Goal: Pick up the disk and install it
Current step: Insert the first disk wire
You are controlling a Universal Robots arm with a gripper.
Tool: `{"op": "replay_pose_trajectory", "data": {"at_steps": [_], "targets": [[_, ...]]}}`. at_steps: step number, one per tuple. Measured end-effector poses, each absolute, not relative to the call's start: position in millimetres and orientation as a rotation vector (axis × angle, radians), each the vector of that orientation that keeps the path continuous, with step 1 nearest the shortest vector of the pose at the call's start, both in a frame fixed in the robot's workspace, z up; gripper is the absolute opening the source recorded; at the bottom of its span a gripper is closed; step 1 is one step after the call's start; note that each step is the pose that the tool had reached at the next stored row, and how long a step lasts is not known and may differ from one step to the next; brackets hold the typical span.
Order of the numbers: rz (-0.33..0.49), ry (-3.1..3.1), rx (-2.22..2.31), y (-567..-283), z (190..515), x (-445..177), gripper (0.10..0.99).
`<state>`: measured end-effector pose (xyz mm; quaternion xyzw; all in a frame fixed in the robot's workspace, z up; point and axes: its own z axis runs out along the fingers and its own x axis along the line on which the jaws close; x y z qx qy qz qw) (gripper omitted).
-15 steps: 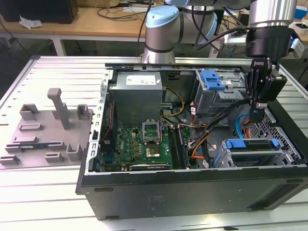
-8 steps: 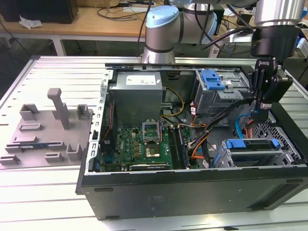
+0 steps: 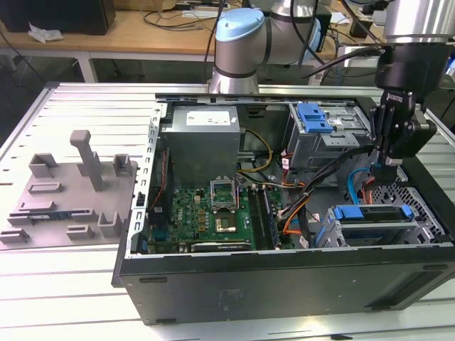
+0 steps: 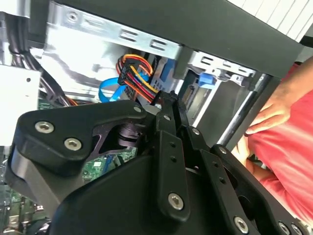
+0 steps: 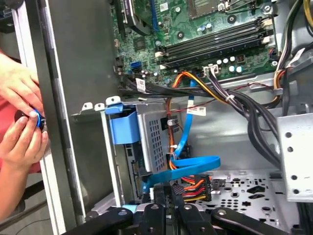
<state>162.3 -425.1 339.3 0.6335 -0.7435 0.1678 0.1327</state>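
Note:
The disk [image 3: 372, 215], silver with a bright blue bracket, lies in the drive bay at the corner of the open computer case [image 3: 284, 284] on the exterior view's right. Its blue bracket [image 5: 122, 128] shows in the first wrist view, with a blue data cable [image 5: 188, 169] running beside it. My gripper [image 3: 389, 168] hangs just above and behind the disk, inside the case. Its fingers [image 4: 168, 127] stand together, tips against a black connector on orange, red and yellow wires [image 5: 191, 186]. I cannot tell whether the fingers pinch that connector.
A green motherboard [image 3: 213, 209] and a grey power supply box [image 3: 205, 138] fill the case's left half. A small blue clip [image 3: 313, 117] tops the rear drive cage. A person's hands [image 5: 19, 127] hold a small blue and black object outside the case. A grey fixture [image 3: 71, 192] stands on the table.

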Motion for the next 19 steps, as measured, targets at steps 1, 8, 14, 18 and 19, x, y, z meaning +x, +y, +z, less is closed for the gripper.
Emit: {"op": "replay_pose_trajectory", "data": {"at_steps": [1, 8, 14, 18, 19], "targets": [[0.483, -2.160, 1.840, -428.8, 341.2, 162.3, 0.165], [0.425, -2.195, 1.870, -447.2, 348.2, 161.7, 0.165], [0.330, -2.251, 1.915, -459.3, 350.3, 160.8, 0.165], [0.292, -2.271, 1.933, -466.3, 351.7, 160.3, 0.165], [0.272, -2.281, 1.943, -468.2, 352.0, 160.1, 0.165]]}}
